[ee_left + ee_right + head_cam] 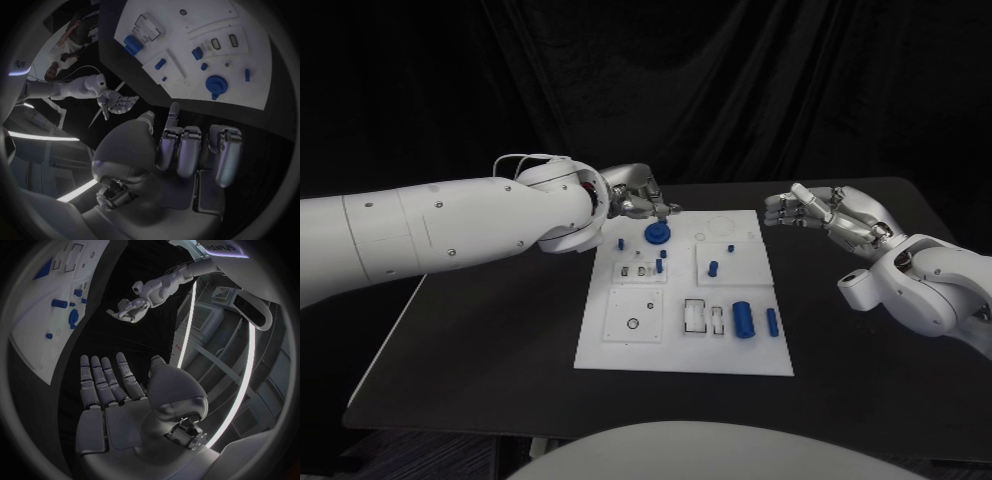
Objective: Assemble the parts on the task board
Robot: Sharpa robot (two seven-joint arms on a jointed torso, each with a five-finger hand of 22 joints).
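The white task board (629,345) lies in the middle of the black table, and it shows again in the left wrist view (250,30). A round blue part (655,234) (215,83) stands near its far left corner. Small blue pegs (714,267) stand further in, and a thick blue cylinder (744,319) lies by a thin one (772,321) at the near right. My left hand (636,199) (187,150) hovers just beyond the round part with its fingers curled and nothing in them. My right hand (826,215) (106,390) floats off the board's far right corner, fingers straight and spread, empty.
Bare black table (488,340) runs to the left and right of the board. A black curtain hangs behind the table. My left forearm (430,230) reaches across the table's left side.
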